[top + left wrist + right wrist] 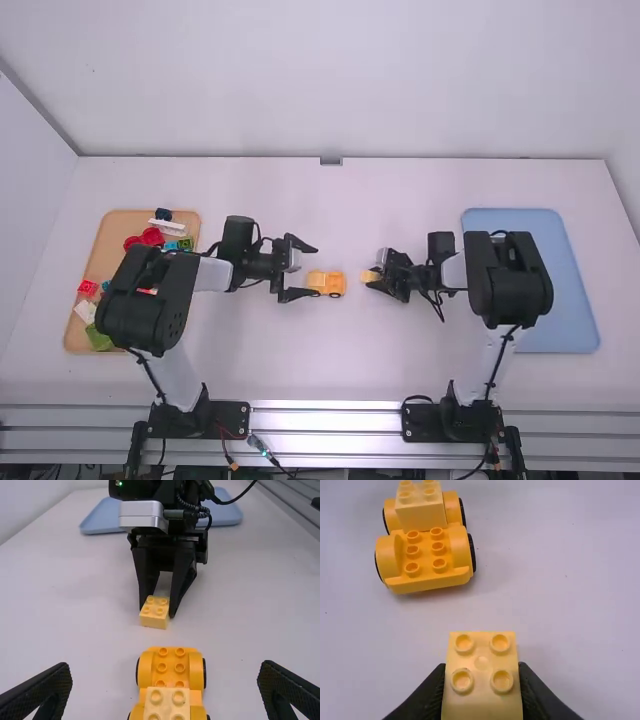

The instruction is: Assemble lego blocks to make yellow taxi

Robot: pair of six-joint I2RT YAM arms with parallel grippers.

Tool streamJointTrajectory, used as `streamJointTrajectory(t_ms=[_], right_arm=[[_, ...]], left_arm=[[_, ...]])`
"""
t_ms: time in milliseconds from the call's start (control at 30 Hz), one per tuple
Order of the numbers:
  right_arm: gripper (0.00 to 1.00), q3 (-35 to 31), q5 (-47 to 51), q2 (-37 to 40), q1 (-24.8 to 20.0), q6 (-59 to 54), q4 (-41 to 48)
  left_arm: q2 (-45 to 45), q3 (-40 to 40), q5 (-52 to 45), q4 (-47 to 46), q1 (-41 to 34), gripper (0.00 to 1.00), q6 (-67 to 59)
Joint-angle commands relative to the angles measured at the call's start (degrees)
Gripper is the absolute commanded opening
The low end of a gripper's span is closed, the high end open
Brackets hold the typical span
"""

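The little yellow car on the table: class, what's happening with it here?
The right gripper holds a pale yellow block just off the front of the wheeled yellow base. Another pale block already sits on that base, whose nearer studs are bare. The left gripper is open beside the base.

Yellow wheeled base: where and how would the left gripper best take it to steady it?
Probably by the two long wheeled sides of the base, the left gripper coming from its own arm's side. The raised block stands on that end, so studs toward the right gripper should stay free.
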State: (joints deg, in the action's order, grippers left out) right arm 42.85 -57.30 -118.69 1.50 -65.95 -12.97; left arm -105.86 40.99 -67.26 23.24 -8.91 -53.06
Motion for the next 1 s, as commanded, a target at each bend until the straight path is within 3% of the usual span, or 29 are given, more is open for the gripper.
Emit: streamJointTrajectory(t_ms=[0, 267, 500, 667, 967], right_arm=[[0.25, -0.5, 3.2, -1.0, 0.0, 0.2, 0.6], [0.23, -0.5, 0.2, 0.0, 0.0, 0.2, 1.7], [0.25, -0.4, -4.6, 1.1, 0.0, 0.2, 1.7], [0.27, -0.4, -6.2, 1.1, 0.0, 0.2, 1.7], [0.27, -0.4, -8.2, 2.7, 0.1, 0.9, 3.1]], left_arm=[[-0.3, 0.5, -0.5, -0.5, -0.1, 0.99, -0.4], [-1.2, 0.5, 4.8, -5.8, -2.5, 0.97, -9.1], [-7.2, 0.5, 9.6, 4.0, -5.4, 0.99, -3.1], [-9.4, 1.0, 9.9, 5.7, -5.0, 0.94, -2.9], [-13.6, 7.0, 7.2, -1.8, -5.3, 0.86, -3.6]])
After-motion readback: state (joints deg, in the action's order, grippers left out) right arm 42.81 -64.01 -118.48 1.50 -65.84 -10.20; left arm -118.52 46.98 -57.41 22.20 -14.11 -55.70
